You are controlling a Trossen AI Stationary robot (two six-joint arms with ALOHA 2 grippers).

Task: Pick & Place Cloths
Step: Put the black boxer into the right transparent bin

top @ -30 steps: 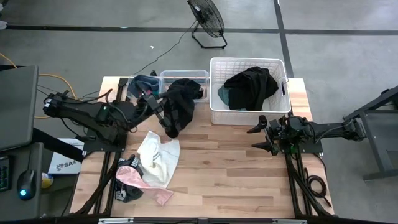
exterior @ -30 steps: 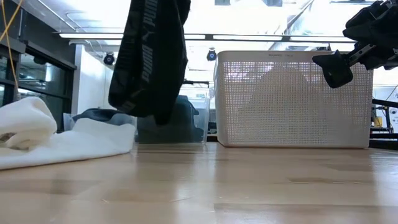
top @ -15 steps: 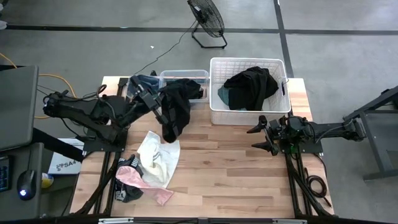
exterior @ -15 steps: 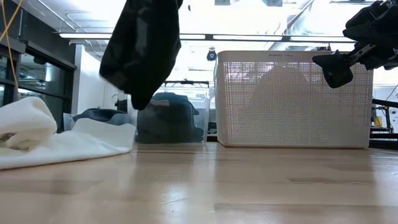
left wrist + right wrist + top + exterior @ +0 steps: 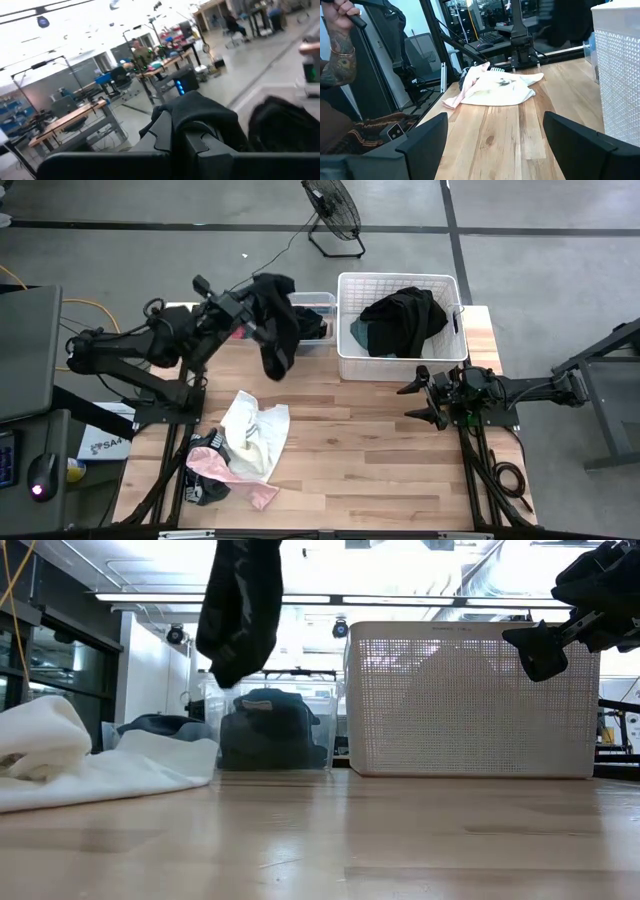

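My left gripper is raised above the table's far left part and is shut on a black garment. In the low view that black garment hangs above the clear bin. My right gripper waits open over the right side, in front of the white basket. The basket holds black and teal cloths. White, pink and black cloths lie flat in a pile on the near left of the table. My left gripper holds the black garment by its bunched upper part, which drapes over the fingers and hides where they close. One layer or several, I cannot tell. The garment hangs slack below the gripper, and its lower end is clear of table and bin.
Two clear bins with dark cloths inside stand at the far edge, left of the basket. Bare wood lies between the pile and the right arm. A person's hand shows in the room beyond the table.
My left gripper has risen and swung toward the table's far edge, still shut on the black garment. The garment has been carried up with it and swung; it now hangs higher, over the clear bins rather than in front of them.
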